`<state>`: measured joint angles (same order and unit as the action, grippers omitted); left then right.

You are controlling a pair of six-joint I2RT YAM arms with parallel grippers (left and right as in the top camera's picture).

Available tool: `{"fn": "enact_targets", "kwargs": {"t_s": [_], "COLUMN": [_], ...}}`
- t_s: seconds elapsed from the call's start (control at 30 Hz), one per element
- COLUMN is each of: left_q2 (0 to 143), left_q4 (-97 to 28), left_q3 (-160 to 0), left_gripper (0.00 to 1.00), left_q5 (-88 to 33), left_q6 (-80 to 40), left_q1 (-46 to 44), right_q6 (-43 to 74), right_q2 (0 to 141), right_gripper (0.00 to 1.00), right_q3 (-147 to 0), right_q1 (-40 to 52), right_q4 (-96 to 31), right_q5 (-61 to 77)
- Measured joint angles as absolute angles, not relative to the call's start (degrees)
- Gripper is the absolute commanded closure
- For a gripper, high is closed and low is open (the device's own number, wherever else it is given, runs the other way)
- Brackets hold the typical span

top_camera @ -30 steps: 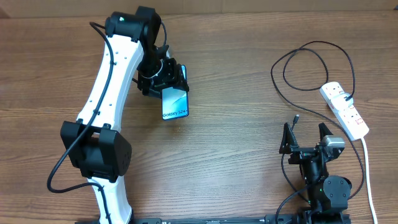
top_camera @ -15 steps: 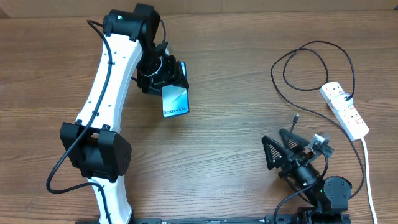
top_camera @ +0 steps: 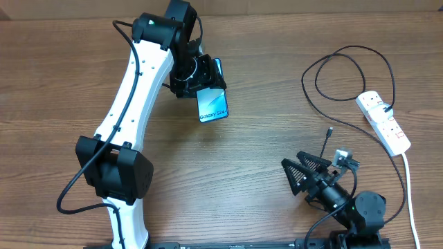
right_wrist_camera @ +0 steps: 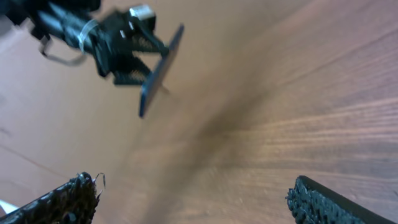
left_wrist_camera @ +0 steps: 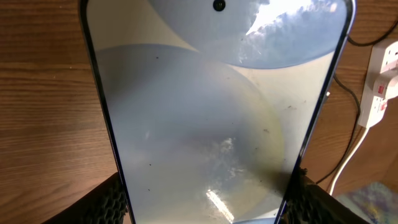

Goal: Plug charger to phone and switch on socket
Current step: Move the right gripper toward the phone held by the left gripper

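The left gripper (top_camera: 205, 81) is pinching the phone (top_camera: 212, 106) by its side edges, clear of the table (top_camera: 277, 76). The right gripper (top_camera: 302, 176) is hanging spread and empty. The charger (top_camera: 329, 131) tip is lying close beside it and is best grasped right behind the connector.

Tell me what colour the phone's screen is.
Light blue, with dark lettering across it. The phone shows it best in the overhead view.

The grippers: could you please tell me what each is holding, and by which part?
The left gripper clamps the phone by its long edges near the middle; the right gripper holds nothing.
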<state>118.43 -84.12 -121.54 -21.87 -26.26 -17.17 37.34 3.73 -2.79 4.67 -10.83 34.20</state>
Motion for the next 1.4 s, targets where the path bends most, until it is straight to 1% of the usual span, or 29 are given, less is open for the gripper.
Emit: {"fn": "enact_targets", "kwargs": {"t_s": [0.03, 0.07, 0.23, 0.37, 0.47, 0.67, 0.83, 0.87, 0.93, 1.0, 1.07, 1.17, 1.23, 1.27, 1.37, 1.4], "left_q2": [118.4, 118.4, 118.4, 118.4, 118.4, 118.4, 118.4, 118.4, 118.4, 118.4, 118.4, 118.4, 118.4, 118.4, 118.4, 118.4], "left_q4": [-84.2, -84.1, -84.1, -84.1, -84.1, -83.9, -83.7, -83.7, -83.7, -83.6, -83.5, -82.3, -80.8, -79.9, -77.6, -76.8], "left_q3": [-121.5, -121.5, -121.5, -121.5, -121.5, -121.5, -121.5, -121.5, -121.6, -121.6, -121.6, -121.6, -121.6, -121.6, -121.6, -121.6], "left_gripper": [0.68, 0.68, 0.67, 0.66, 0.66, 0.66, 0.66, 0.66, 0.66, 0.67, 0.67, 0.67, 0.67, 0.67, 0.67, 0.67], "left_q5": [-21.8, -21.8, -21.8, -21.8, -21.8, -21.8, -21.8, -21.8, -21.8, -21.8, -21.8, -21.8, -21.8, -21.8, -21.6, -21.6], "left_q6": [-26.4, -26.7, -26.9, -27.1, -27.1, -28.1, -29.7, -30.1, -30.6, -31.6, -32.8, -35.4, -37.4, -38.3, -41.8, -42.7], "left_q1": [-17.2, -17.2, -17.2, -17.2, -17.2, -17.2, -17.2, -17.2, -17.2, -17.2, -17.2, -17.2, -17.2, -17.2, -17.2, -17.3], "right_q6": [35.5, 32.8, 27.8, 26.7, 26.6, 28.9, 31.1, 31.8, 32.6, 34.4, 35.4, 38.9, 41.5, 43.6, 47.2, 47.5], "right_q2": [4.8, 6.6, 14.0, 18.8, 22.1, 28.9, 38.5, 41.8, 45.3, 51.7, 55.6, 65.3, 70.3, 73.9, 82.8, 84.1], "right_gripper": [0.01, 0.01, 0.01, 0.01, 0.01, 0.00, 0.00, 0.00, 0.00, 0.00, 0.00, 0.01, 0.08, 0.17, 0.26, 0.28], "right_q3": [-4.4, -7.4, -16.3, -19.3, -19.4, -19.4, -19.5, -19.5, -19.8, -20.0, -20.4, -20.3, -20.2, -20.4, -20.2, -20.3], "right_q1": [5.2, 5.9, 7.3, 8.9, 12.0, 19.6, 26.6, 27.9, 29.1, 30.7, 31.1, 31.3, 31.3, 31.3, 31.3, 31.3], "right_q4": [-13.9, -20.4, -34.1, -36.6, -37.2, -30.3, -11.7, -4.5, 1.8, 13.3, 18.7, 32.9, 40.6, 45.2, 61.0, 63.1], "right_q5": [33.6, 31.9, 25.5, 25.5, 25.7, 21.1, 17.5, 17.1, 16.7, 16.5, 16.4, 16.1, 16.1, 16.1, 15.8, 15.6]}}
